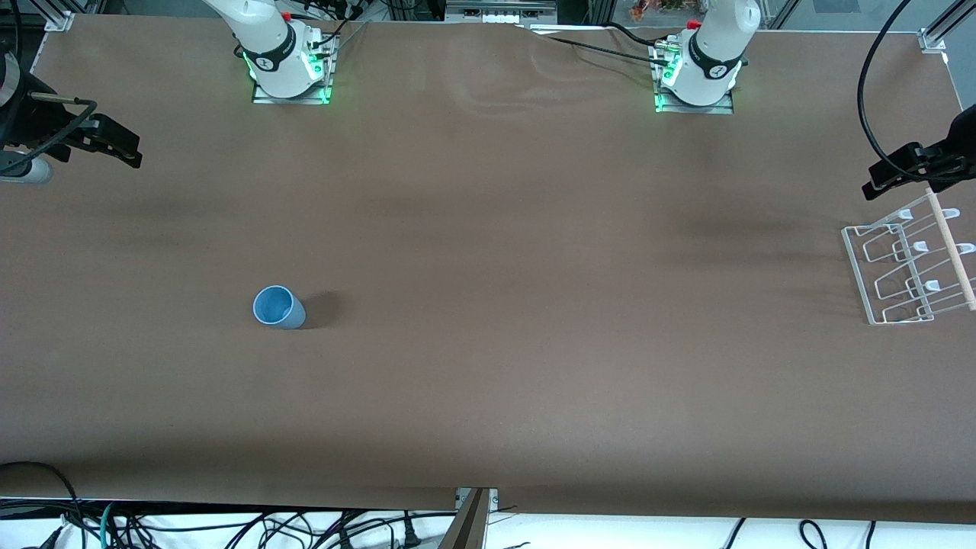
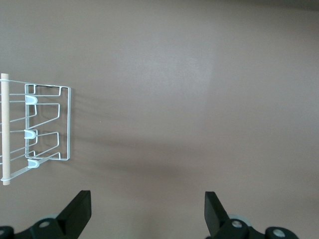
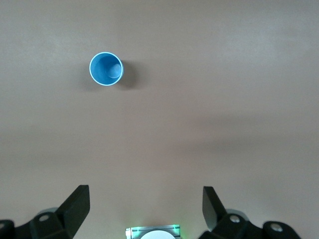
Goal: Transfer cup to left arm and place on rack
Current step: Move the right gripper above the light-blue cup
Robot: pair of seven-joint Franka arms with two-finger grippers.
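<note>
The light-blue cup (image 1: 278, 307) stands upright, mouth up, on the brown table toward the right arm's end; it also shows in the right wrist view (image 3: 106, 68). The wire rack (image 1: 948, 242) with its pale wooden rod sits at the left arm's end and shows in the left wrist view (image 2: 5, 129). My right gripper (image 1: 122, 145) hangs open and empty above the table's right-arm end, well apart from the cup; its jaws (image 3: 144, 206) stand wide. My left gripper (image 1: 884, 177) is open and empty in the air just beside the rack (image 2: 147, 214).
The two arm bases (image 1: 288, 61) (image 1: 698, 72) stand along the table's edge farthest from the front camera. Black cables (image 1: 877, 91) hang near the left gripper. The brown tabletop (image 1: 534, 305) spans between cup and rack. The right arm's base also shows in its wrist view (image 3: 153, 232).
</note>
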